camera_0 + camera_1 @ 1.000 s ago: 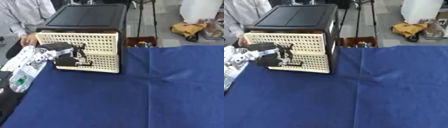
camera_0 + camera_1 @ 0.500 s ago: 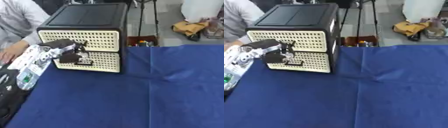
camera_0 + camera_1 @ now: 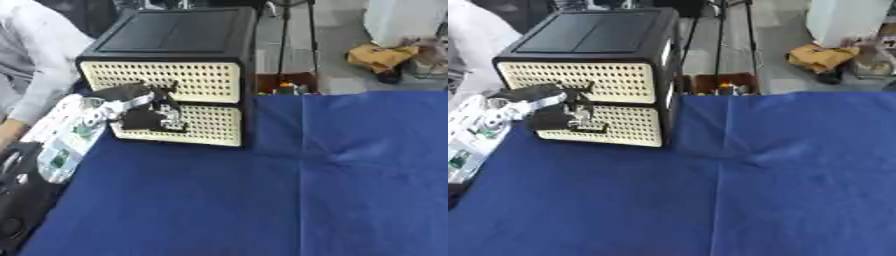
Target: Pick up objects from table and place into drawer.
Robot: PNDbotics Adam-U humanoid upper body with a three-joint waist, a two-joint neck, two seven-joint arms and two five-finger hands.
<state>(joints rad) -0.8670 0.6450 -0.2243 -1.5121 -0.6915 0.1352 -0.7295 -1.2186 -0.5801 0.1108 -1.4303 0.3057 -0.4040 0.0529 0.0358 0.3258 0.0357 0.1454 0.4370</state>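
Note:
A black cabinet [image 3: 175, 35] stands at the back left of the blue-clothed table [image 3: 289, 200], with an upper drawer [image 3: 166, 80] and a lower drawer [image 3: 206, 125], both fronted in cream perforated panels. My left hand [image 3: 144, 110] is at the left half of the lower drawer's front, just under the gap between the drawers, its fingers [image 3: 579, 117] curled against the panel. The white forearm [image 3: 70, 132] comes in from the left edge. No loose object shows on the cloth. My right hand appears in neither view.
A person in a white sleeve [image 3: 35, 75] stands at the far left beside the cabinet. Behind the table's far edge lie a small red box of bits [image 3: 284, 85], a yellow bundle [image 3: 381, 55] and a white container [image 3: 398, 20]. A crease [image 3: 350, 152] runs across the cloth.
The person's hand has drawn back from the cabinet's left side toward the lower left. My left hand stays at the lower drawer's front, hardly moved.

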